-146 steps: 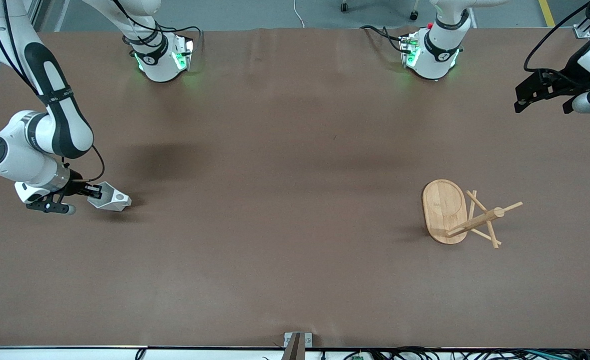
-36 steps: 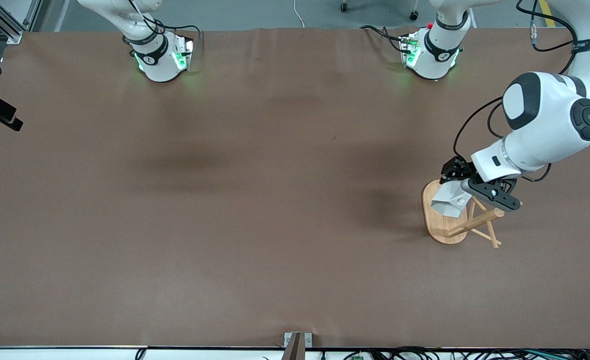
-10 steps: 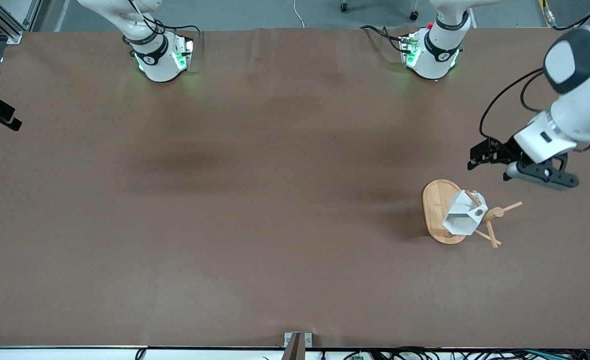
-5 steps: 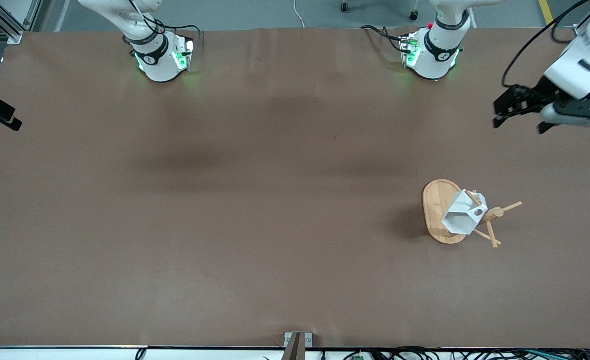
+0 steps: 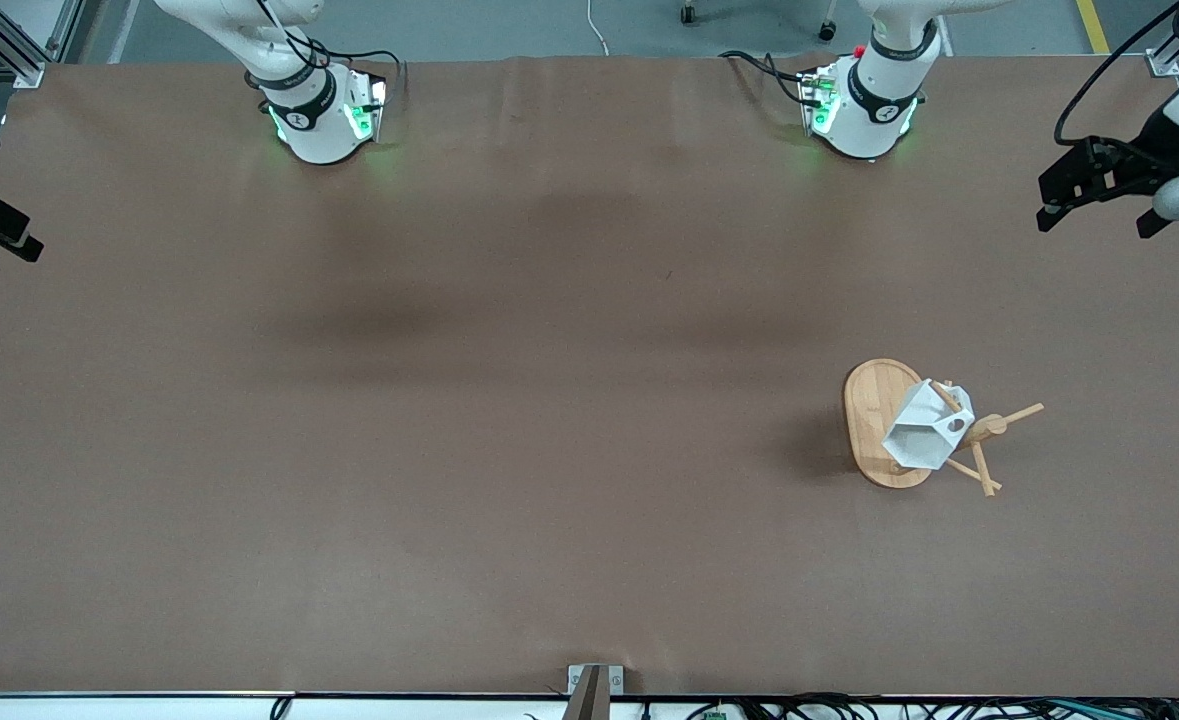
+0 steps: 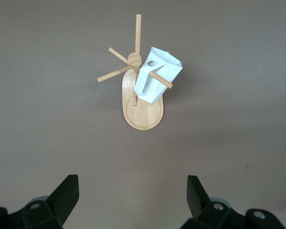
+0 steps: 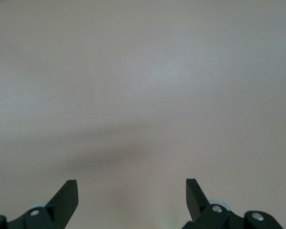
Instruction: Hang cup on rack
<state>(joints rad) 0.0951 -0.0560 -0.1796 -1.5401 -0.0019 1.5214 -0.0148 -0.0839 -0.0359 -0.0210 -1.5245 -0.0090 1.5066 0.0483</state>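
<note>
White and faceted, the small angular cup [image 5: 930, 430] now hangs on the light bamboo mug rack [image 5: 884, 420] with its oval base and crossing pegs, toward the left arm's end of the brown table [image 5: 509, 400]. One peg appears to pass through the hole in the cup's handle part, though how firmly it sits is hard to judge from above. A moment ago the left gripper [image 5: 1099, 195] was just above the rack; it has since drawn away over the table's edge, jaws spread wide and holding nothing. The right gripper [image 7: 131, 195], equally wide and empty, waits at the other end. Hanging looks done.
</note>
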